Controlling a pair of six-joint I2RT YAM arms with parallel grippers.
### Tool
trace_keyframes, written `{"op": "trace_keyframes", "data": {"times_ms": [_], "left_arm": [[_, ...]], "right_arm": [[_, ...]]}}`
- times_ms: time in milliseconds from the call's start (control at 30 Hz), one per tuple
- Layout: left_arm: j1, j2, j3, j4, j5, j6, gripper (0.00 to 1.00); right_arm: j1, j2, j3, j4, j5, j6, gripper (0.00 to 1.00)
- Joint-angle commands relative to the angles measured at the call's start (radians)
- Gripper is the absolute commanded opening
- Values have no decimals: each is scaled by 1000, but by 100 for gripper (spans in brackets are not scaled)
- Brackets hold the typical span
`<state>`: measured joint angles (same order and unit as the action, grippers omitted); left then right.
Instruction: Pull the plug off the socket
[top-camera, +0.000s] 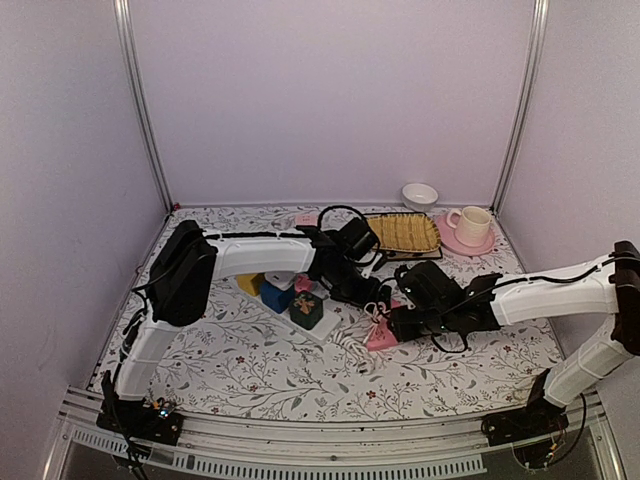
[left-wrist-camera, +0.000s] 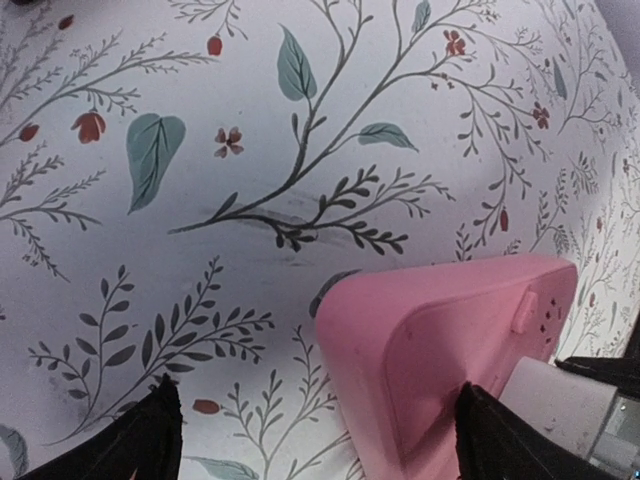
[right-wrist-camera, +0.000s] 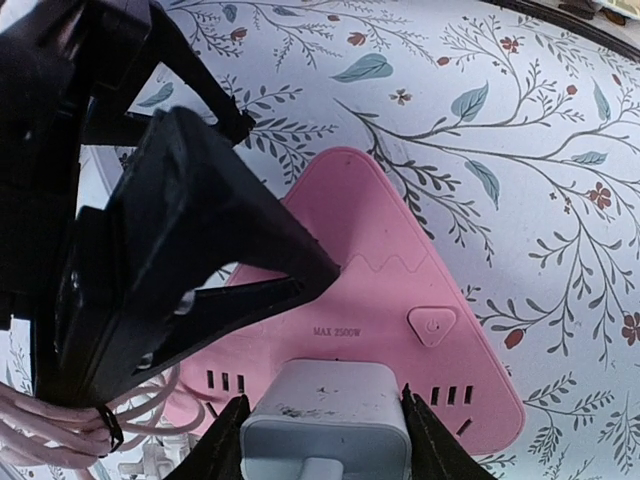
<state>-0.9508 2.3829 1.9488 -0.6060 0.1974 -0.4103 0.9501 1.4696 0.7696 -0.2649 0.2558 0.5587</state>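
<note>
The white plug (right-wrist-camera: 325, 420) is a stubby, hard charger block. It's light, but probably seated tight in the pink power strip (right-wrist-camera: 400, 270) mid-counter. Its smooth sides could slip, so I'd grab the flat flanks low and pull straight out. Your right gripper (right-wrist-camera: 325, 405) sits right there, jaws clamped on both sides of it. The left gripper (left-wrist-camera: 318, 405) has its jaws wide apart over the strip, one finger seemingly pinning it to the counter (right-wrist-camera: 520, 120).

The pink, triangular socket (right-wrist-camera: 400, 290) is tilted up on the table (right-wrist-camera: 480, 120). The white, blocky plug (right-wrist-camera: 325, 425) sits plugged into its top face, among the slots.
</note>
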Motion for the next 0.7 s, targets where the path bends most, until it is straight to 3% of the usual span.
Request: {"op": "trace_keyframes", "data": {"times_ms": [0,667], "left_arm": [[-16,53,27,-69,-55,16,95],[-21,74,-38,-125,-164,25,95]], "right_arm": [[15,18,59,23,9,-7,36],[17,-11,153,1,79,-42,32]]}}
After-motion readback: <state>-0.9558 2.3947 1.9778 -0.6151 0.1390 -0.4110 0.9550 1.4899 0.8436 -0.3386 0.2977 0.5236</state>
